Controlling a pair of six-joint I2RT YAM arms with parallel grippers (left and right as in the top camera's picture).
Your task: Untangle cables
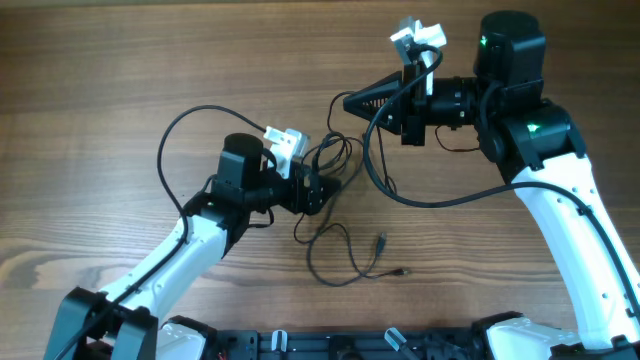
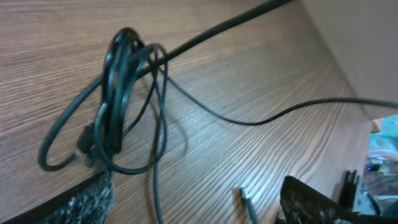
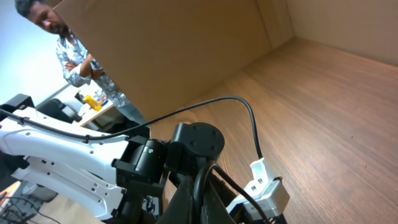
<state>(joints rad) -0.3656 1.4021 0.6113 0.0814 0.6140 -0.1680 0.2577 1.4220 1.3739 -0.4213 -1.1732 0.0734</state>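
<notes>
A tangled bundle of thin black cables (image 1: 328,158) lies at mid-table and fills the left wrist view (image 2: 118,106). My left gripper (image 1: 318,190) is open (image 2: 193,199), its left finger touching the bundle's lower edge. A cable's plug end (image 2: 247,202) lies on the table, clear of its jaws. One strand runs taut from the bundle up toward my right gripper (image 1: 348,101), which points left above the table. In the right wrist view it is shut (image 3: 199,199) on a black cable. A loose cable loop (image 1: 335,262) with two plug ends lies in front of the bundle.
A thick black arm wire (image 1: 420,200) sags from the right arm over the table, and another loops behind the left arm (image 1: 180,130). A cardboard wall (image 3: 186,56) borders the table. A person (image 3: 68,43) stands beyond it.
</notes>
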